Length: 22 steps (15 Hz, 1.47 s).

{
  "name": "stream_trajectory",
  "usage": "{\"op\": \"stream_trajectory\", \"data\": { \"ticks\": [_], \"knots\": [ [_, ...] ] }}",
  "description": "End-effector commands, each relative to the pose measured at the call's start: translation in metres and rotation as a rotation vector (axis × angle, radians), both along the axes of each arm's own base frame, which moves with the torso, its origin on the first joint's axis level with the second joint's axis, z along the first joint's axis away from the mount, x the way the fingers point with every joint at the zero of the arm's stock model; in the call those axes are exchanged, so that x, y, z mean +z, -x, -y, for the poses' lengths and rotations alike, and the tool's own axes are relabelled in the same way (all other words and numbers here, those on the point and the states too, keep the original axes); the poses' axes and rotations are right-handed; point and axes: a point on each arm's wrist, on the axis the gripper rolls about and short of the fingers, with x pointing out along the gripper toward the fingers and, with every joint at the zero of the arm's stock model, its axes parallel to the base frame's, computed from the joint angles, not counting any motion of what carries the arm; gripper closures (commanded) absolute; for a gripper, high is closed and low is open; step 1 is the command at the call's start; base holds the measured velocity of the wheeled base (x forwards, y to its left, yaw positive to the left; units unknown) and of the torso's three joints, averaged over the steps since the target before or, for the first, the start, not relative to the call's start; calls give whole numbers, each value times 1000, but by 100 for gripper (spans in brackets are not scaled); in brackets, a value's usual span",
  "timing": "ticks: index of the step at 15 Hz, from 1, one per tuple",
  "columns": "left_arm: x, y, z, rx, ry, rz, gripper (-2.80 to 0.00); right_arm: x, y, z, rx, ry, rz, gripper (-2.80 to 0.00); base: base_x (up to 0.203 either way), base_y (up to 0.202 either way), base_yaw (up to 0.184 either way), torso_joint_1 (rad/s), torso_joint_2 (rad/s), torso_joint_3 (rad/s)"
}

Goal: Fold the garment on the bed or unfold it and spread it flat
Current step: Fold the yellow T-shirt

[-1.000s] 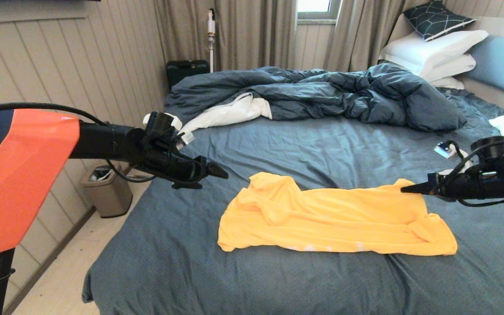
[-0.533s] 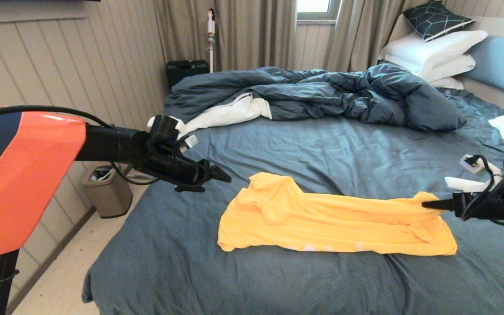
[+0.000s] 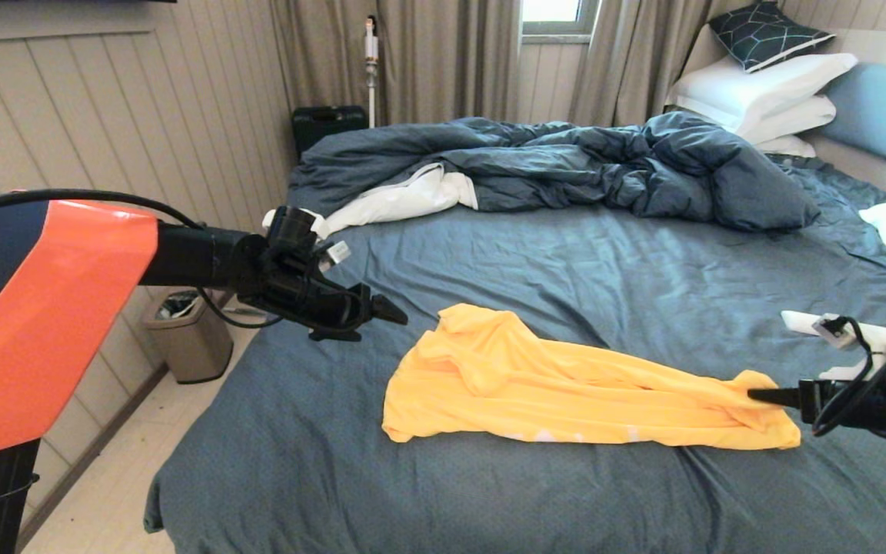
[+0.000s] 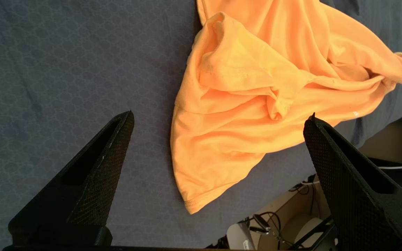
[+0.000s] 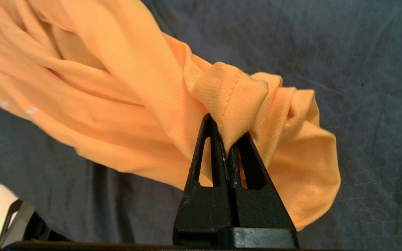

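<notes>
Two grippers were at work over the bed [image 3: 535,254]. Our right gripper [image 5: 228,144], low at the right edge of the head view, had its fingers [image 5: 208,153] pressed fully together on a bunched, stitched fold at the right-hand end of the garment [image 3: 566,392]. In the right wrist view the fabric rose out from between the two tips and draped away toward the upper left of the frame.

Our left gripper [image 4: 218,118] hung above the sheet at centre left of the head view, just beside the garment's left end and not touching it. Its fingers [image 4: 92,174] stood spread as wide as they go, with nothing between them but sheet and cloth seen below.

We saw the garment lying rumpled in a long band across the lower middle of the head view, on the slate-blue sheet, well apart from the heaped duvet [image 3: 566,165] further up the frame.

Most of our right arm was cut off by the right edge of the head view, so only the gripper [image 3: 758,395] and its wrist mount showed there. The pale printed patches along the garment's near edge were too small to make out.
</notes>
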Motion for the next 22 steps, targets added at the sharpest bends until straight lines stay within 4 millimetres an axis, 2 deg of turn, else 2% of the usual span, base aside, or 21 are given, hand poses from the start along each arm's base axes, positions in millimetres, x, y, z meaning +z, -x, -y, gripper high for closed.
{"op": "stream_trajectory", "data": {
  "ticks": [1, 4, 9, 10, 11, 15, 17, 18, 19, 20, 22],
  "knots": [
    [-2, -1, 0, -1, 2, -7, -280, -16, 2, 3, -7, -23, -35, 0, 0, 0, 0, 0, 0, 0],
    [-7, -2, 3, -4, -4, -13, -280, -24, 4, 16, -43, -32, -47, 0, 0, 0, 0, 0, 0, 0],
    [-9, -3, 3, -5, -4, -18, -280, -25, 6, 16, -44, -5, -54, 0, 0, 0, 0, 0, 0, 0],
    [-8, -3, 3, -5, -3, -17, -280, -26, 7, 16, -40, 2, -52, -223, 0, 0, 0, 0, 0, 0],
    [-8, -3, 3, -5, -3, -16, -280, -25, 6, 16, -38, 4, -48, -280, 0, 0, 0, 0, 0, 0],
    [-8, -3, 3, -6, -2, -17, -280, -14, 8, 24, -50, 6, -6, -280, 0, 0, 0, 0, 0, 0],
    [-6, -3, 3, -6, -1, -12, -280, 12, 15, 38, -59, -27, 89, -280, 0, 0, 0, 0, 0, 0],
    [-6, -3, 3, -6, -1, -12, -280, 18, 17, 41, -65, -38, 105, -280, 0, 0, 0, 0, 0, 0],
    [-5, -3, 3, -6, 1, -9, -280, 23, 16, 42, -76, -47, 113, -90, 0, 0, 0, 0, 0, 0],
    [-4, -3, 3, -6, 1, -7, -280, 40, 17, 42, -107, -70, 133, 0, 0, 0, 0, 0, 0, 0],
    [-2, -2, 3, -5, 3, 0, -280, 64, 14, 42, -155, -125, 155, 0, 0, 0, 0, 0, 0, 0]
  ]
}}
